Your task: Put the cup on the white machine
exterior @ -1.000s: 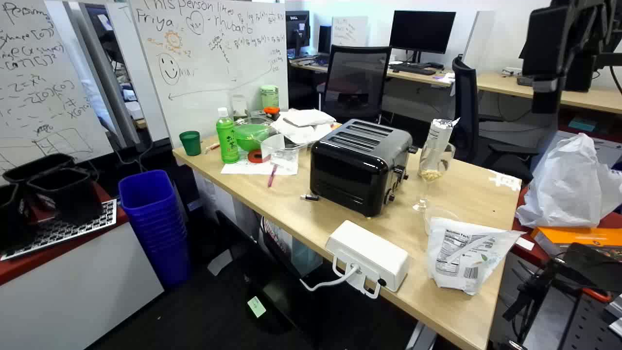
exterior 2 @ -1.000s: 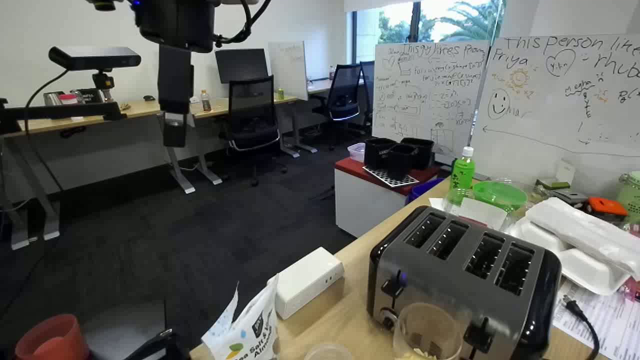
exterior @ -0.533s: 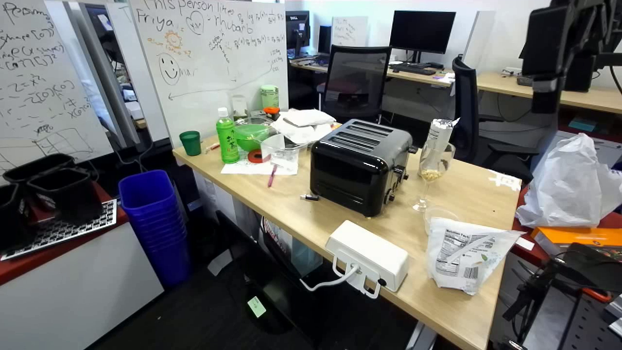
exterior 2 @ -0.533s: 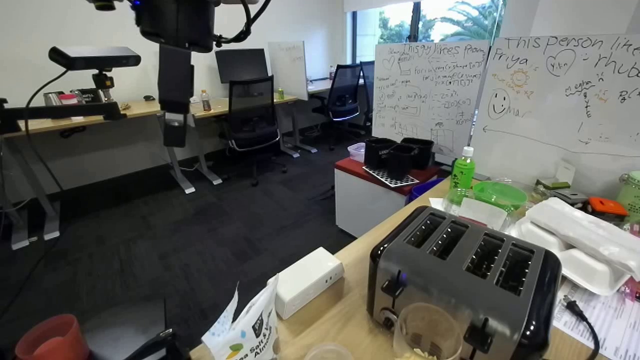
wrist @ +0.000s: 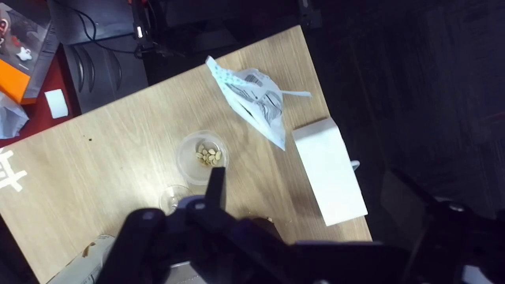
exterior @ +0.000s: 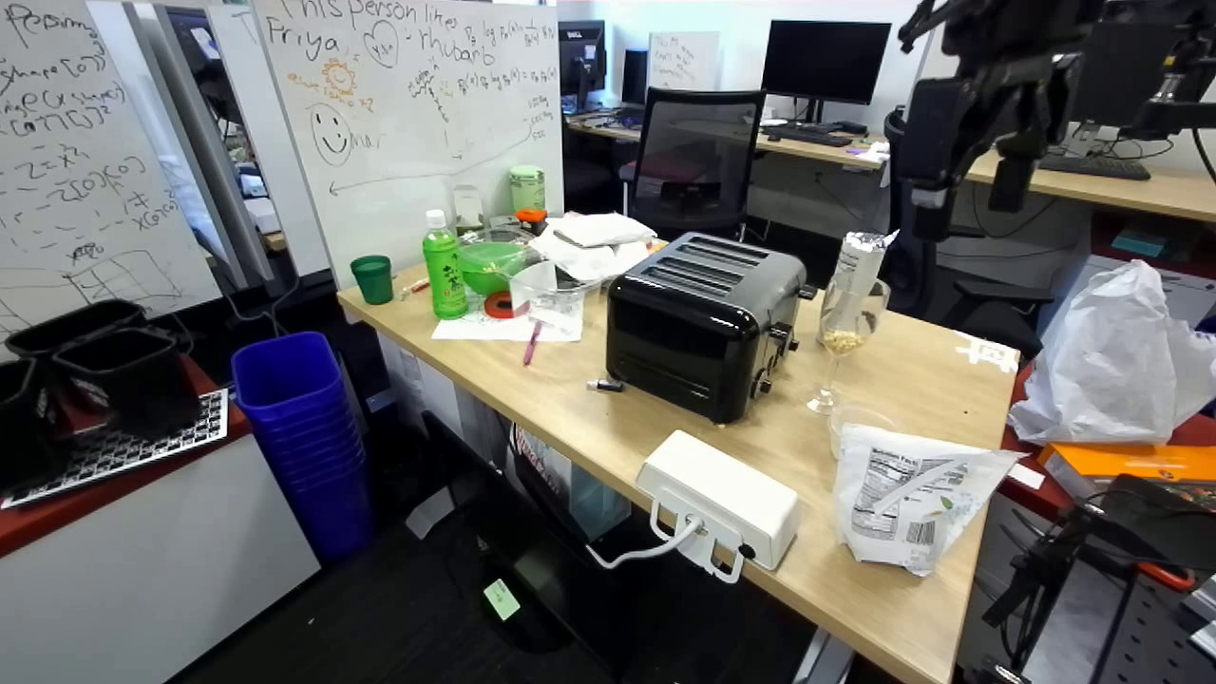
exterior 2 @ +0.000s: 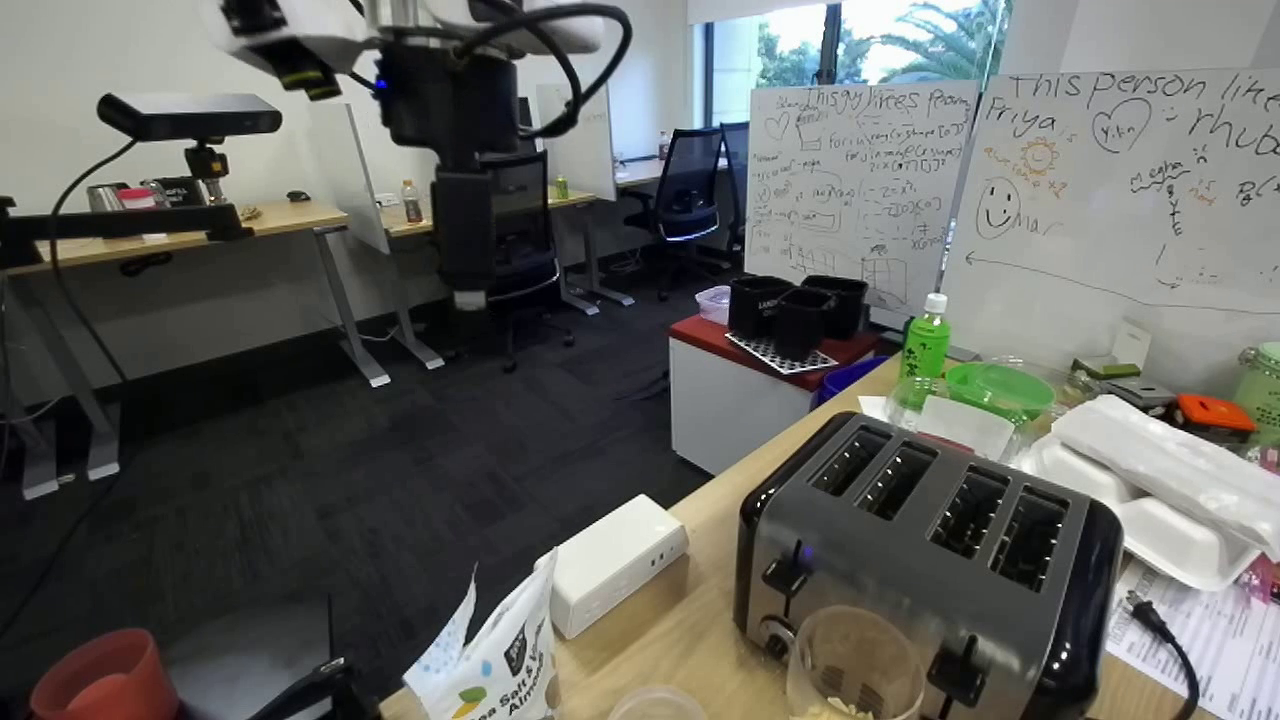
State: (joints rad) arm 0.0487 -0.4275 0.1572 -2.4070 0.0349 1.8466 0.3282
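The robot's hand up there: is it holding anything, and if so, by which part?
Nothing is held. The hand hangs open in the air, gap bare, and the clear cup stands on the table instead.

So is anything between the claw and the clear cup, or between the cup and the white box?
Nothing visible stands between the gripper and the cup, though the glass is close beside it. Toward the white box, the almond bag pokes a corner close to, not across, the straight path; a low carry might brush it.
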